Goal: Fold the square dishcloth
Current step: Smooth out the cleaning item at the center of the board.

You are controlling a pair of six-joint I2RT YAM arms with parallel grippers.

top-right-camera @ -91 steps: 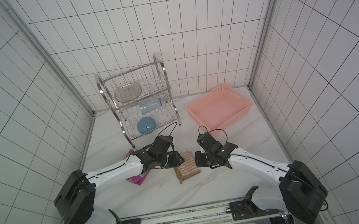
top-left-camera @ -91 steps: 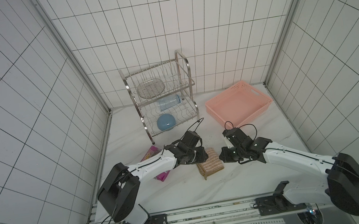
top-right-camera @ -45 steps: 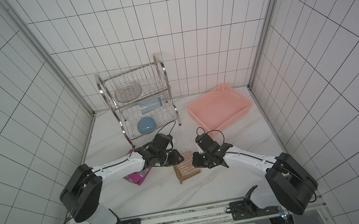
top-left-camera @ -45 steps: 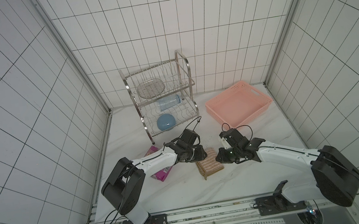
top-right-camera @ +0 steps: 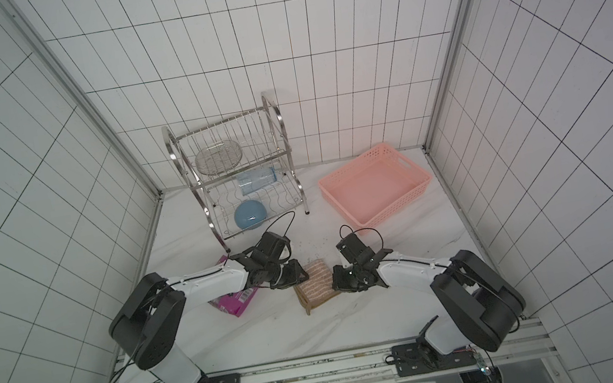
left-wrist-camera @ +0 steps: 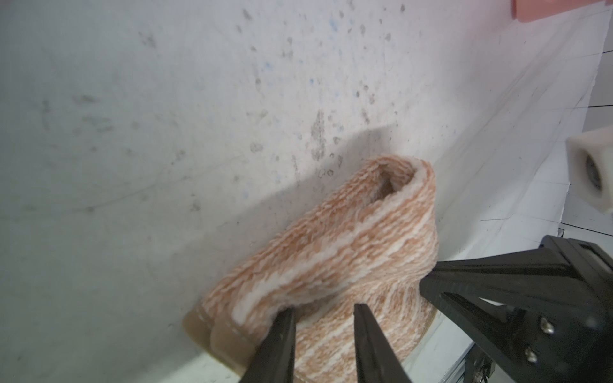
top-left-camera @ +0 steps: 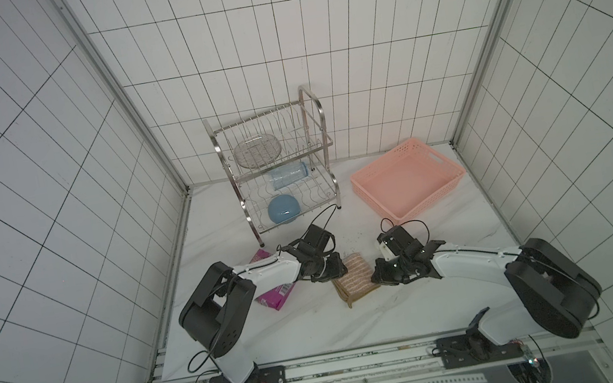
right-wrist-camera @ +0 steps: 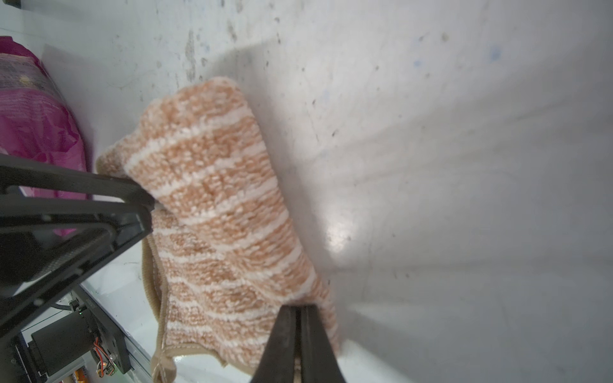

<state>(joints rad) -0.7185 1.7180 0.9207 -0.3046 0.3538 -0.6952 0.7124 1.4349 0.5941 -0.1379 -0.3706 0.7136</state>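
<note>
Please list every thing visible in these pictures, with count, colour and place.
table: one, white, under everything
square dishcloth: one, tan with white stripes, table's front middle
snack packet: one, magenta, beside the dishcloth
basket: one, pink, back right
rack: one, silver, by back wall
oval dish: one, clear, rack's upper shelf
cup: one, clear blue, lower shelf
bowl: one, blue, lower shelf
left arm, right arm: two, white and black, front rail
left hand: one, black, at the dishcloth's edge
right hand: one, black, shut on the dishcloth's opposite edge
</note>
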